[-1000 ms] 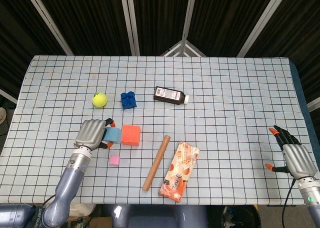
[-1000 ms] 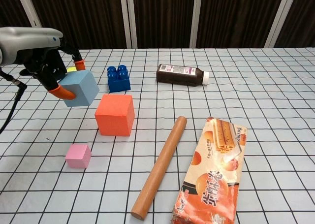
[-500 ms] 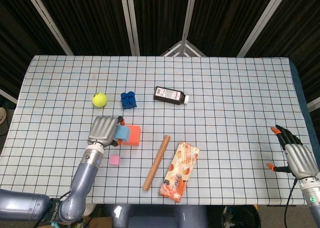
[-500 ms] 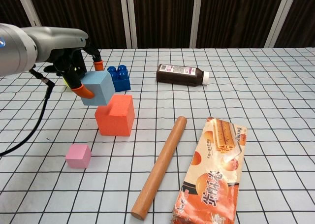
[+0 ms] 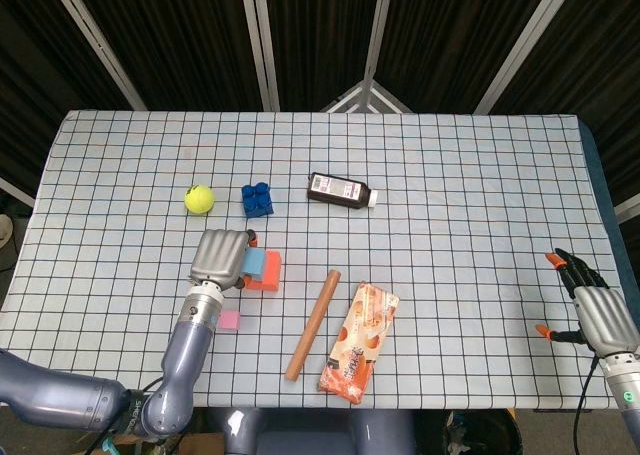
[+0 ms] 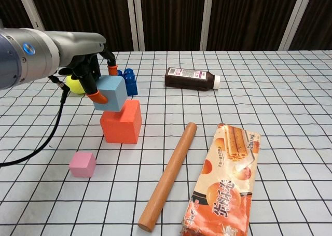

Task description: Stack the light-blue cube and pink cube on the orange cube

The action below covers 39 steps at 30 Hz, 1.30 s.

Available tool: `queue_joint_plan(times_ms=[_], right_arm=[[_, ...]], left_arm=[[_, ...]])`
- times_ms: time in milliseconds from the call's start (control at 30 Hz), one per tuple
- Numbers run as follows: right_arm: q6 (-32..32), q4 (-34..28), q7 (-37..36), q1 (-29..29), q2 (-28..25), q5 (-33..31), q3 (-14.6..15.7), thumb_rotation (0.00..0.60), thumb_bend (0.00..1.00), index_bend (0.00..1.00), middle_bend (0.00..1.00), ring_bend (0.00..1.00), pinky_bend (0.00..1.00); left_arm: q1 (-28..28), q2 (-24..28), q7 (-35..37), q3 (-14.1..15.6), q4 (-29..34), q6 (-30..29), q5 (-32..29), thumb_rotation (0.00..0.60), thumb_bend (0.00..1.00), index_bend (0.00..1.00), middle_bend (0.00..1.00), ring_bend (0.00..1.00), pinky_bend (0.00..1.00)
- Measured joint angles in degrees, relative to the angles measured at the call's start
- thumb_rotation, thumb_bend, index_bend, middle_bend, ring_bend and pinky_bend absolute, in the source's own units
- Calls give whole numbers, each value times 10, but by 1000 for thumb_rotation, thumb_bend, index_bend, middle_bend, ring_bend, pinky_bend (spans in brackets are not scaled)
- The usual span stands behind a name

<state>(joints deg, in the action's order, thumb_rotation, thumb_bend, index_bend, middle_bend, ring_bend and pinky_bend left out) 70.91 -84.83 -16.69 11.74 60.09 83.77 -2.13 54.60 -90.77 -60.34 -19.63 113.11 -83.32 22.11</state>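
My left hand point(image 6: 92, 70) grips the light-blue cube point(image 6: 110, 93) just above the orange cube point(image 6: 121, 121), the pink cube point(image 6: 82, 164) lies near, and my right hand point(image 5: 596, 311) rests open.

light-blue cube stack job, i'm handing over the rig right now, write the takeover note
Left hand holds the light-blue foam cube tilted, just over the orange foam cube; whether they touch is unclear, and it is not released.
Right hand open, idle at the table's right edge.
Small pink cube sits alone on the checked cloth, near the orange cube.
Done: light-blue cube picked up.
Left: place it, then stack the pink one.
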Motion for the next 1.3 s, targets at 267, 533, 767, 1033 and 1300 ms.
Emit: queue_joint_plan(times_ms=[267,533,767,1033,1300], right_arm=[[0,2,-3,0,0,1,0,600,128,0,7,59,157],[2,4,-6,0,1,4,0,600,128,0,7,59,157],[5,7,-10,0,2,6,0,600,129,0,7,59,157],[4,9,-12,0,3,6,0,600,128,0,7,59,157],[6,11,-16,-1,3,6,0,600,128,0,7,59,156]], left_arm=[[9,-17,-3,12,-16,-20,5,600,335,425,851,815,860],[13,-30,0,19,-30,-24,13,600,334,425,851,816,861],[17,-40,-4,21,-42,-29,11,600,335,425,851,816,861],[20,-52,-4,21,-56,-27,10,600,334,425,852,817,862],[21,-59,-4,21,-63,-25,11,600,335,425,852,818,862]])
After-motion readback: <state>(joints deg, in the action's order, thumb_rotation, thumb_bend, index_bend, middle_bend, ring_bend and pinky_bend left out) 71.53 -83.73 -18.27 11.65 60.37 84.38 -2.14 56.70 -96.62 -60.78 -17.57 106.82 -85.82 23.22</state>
